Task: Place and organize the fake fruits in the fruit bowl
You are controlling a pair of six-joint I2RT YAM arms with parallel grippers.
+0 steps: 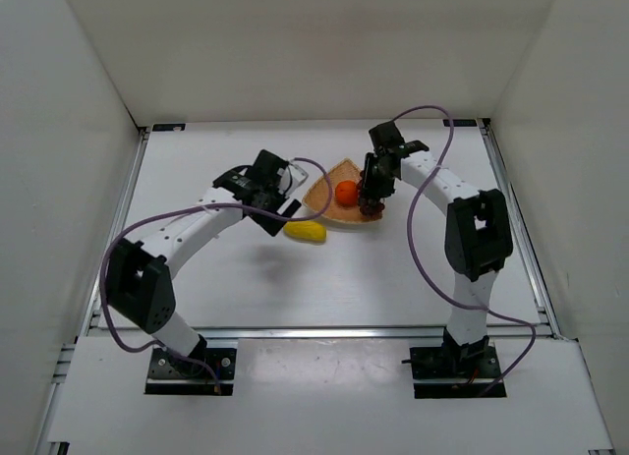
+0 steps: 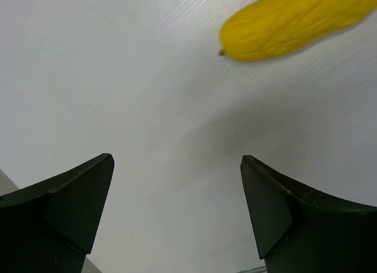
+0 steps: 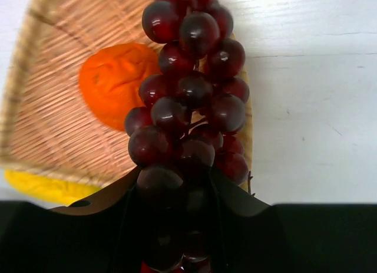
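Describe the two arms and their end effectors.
Both the left arm and right arm have white links with chunky black joint housings, on black base plates. A purple cable loops loosely along each. The left end effector and right end effector have two dark, wedge-shaped fingers. No markings visible.

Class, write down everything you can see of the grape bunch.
The grapes are a tight bunch of round, glossy, dark purple-red beads that look like plastic, with a thin brown stem tip poking out at one side. The right claw is shut on one end. The rest of the bunch reaches out over the bowl at its rim, beside the orange. Whether it touches either cannot be told.
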